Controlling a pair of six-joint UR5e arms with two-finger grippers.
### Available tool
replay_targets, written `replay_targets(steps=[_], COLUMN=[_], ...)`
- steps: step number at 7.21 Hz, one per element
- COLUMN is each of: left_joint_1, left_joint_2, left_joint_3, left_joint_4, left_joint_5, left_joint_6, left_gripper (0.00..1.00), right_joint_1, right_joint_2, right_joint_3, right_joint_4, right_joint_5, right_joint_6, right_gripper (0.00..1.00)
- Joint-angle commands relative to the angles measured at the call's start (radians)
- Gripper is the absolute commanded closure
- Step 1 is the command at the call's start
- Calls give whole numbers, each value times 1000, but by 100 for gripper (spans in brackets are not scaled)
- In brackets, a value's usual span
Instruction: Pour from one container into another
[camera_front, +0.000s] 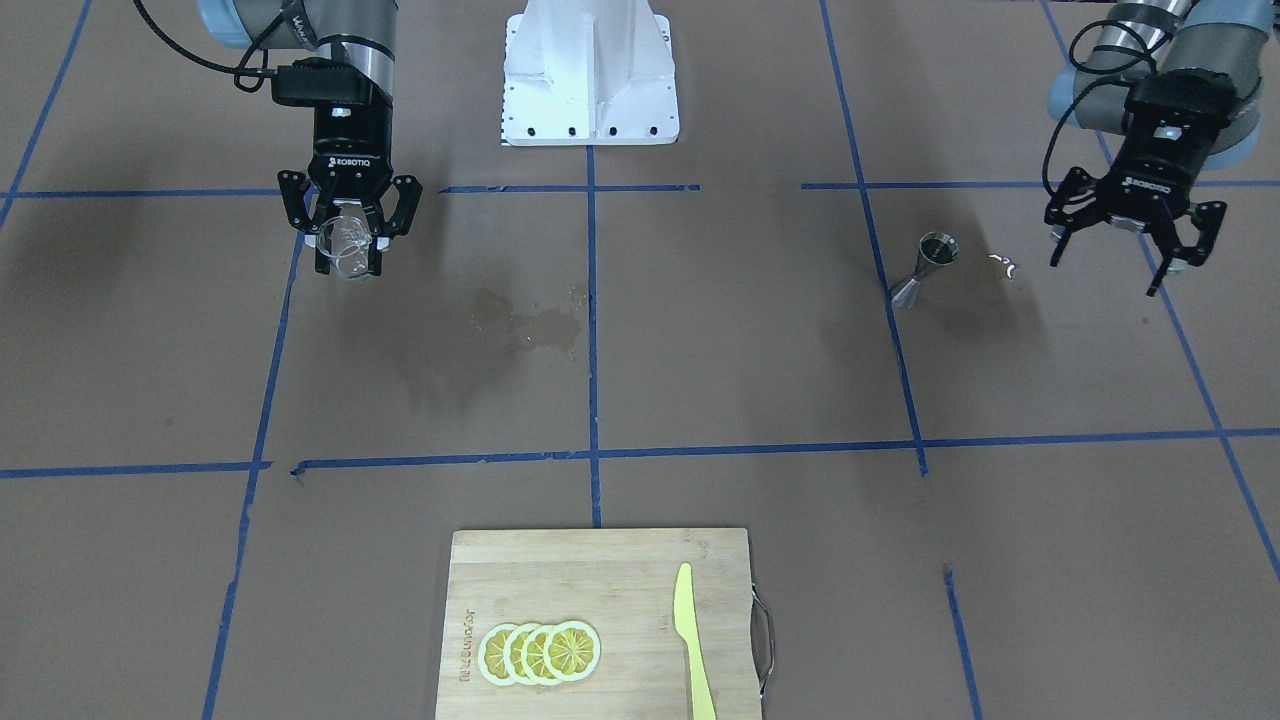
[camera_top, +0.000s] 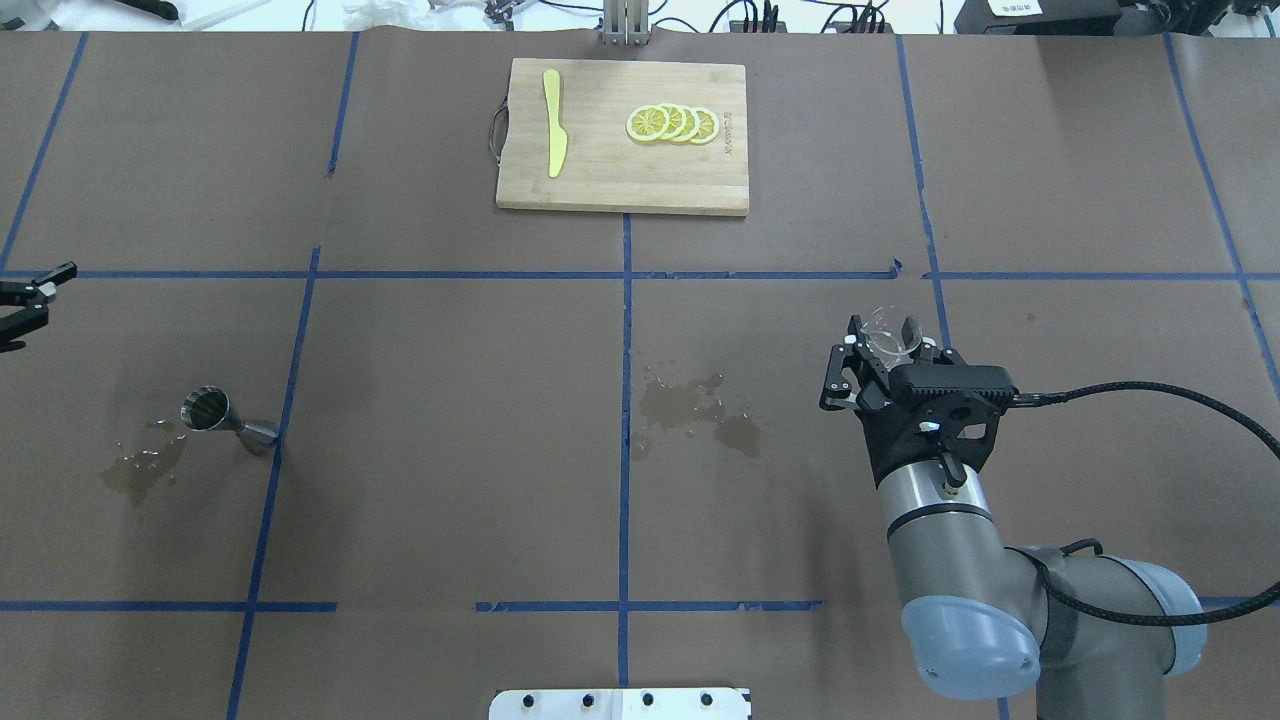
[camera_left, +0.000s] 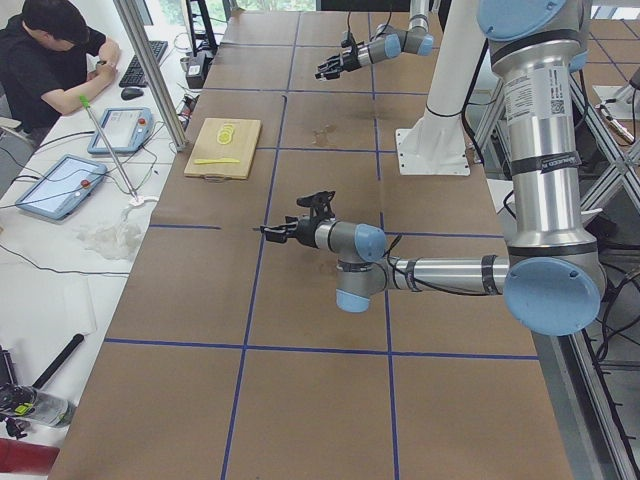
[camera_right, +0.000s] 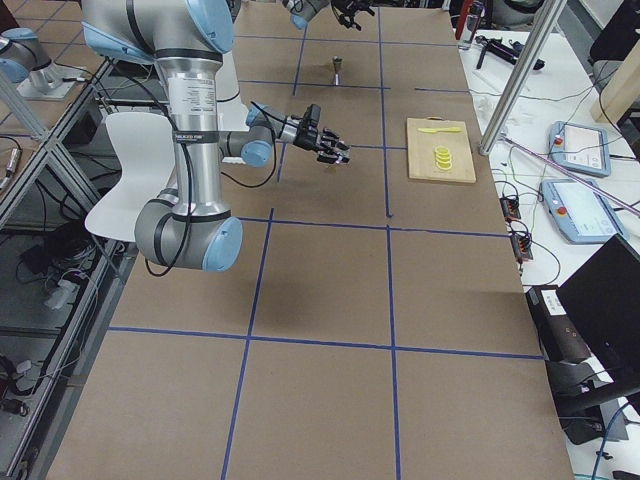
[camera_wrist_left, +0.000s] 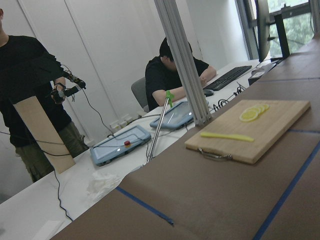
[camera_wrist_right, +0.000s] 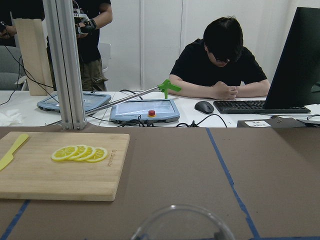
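Observation:
My right gripper (camera_front: 350, 262) is shut on the clear glass cup (camera_front: 342, 240) and holds it above the table on my right side. From overhead the cup (camera_top: 885, 325) sticks out beyond the right gripper (camera_top: 890, 342). Its rim (camera_wrist_right: 182, 222) shows at the bottom of the right wrist view. The steel jigger (camera_front: 925, 268) stands upright on the table on my left side, seen from overhead as the jigger (camera_top: 215, 412). My left gripper (camera_front: 1115, 262) hovers open and empty beside the jigger, a little apart from it. Only its fingertips (camera_top: 30, 300) reach into the overhead view.
A wooden cutting board (camera_top: 600, 190) with lemon slices (camera_top: 672, 123) and a yellow knife (camera_top: 553, 135) lies at the table's far edge. Wet stains (camera_top: 140, 470) mark the table's middle (camera_top: 700, 410) and the paper by the jigger. People sit and stand beyond the far edge.

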Motion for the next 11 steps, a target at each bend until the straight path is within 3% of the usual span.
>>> replay_targets(steps=[1,3,4,6,7,9,11], left_joint_1=[-235,-481,-540,-633,-631,-651,-658], left_joint_2=[-16,-139,-163,-209,-212,-292,-254], left_joint_3=[-2,-32,-80,-10,6,-6,-17], left_joint_4=[330,786,919,1089,1191,1618,1713], left_joint_5=[-220,-442,-470,-452,-454,-510,-698], left_joint_6=[170,361,371,374,366,368,363], left_gripper=[5,0,0,0,0,0,0], right_joint_1=[-3,-3,-4,-4,-4,-4,-6], right_joint_2=[0,0,0,0,0,0,1], right_joint_3=[0,1,3,3,3,3,7], right_joint_4=[0,0,0,2,0,2,2], right_joint_5=[0,-2,-2,-2,-2,0,0], right_joint_6=[4,8,10,10,10,10,10], right_gripper=[100,100,100,100,100,100,100])
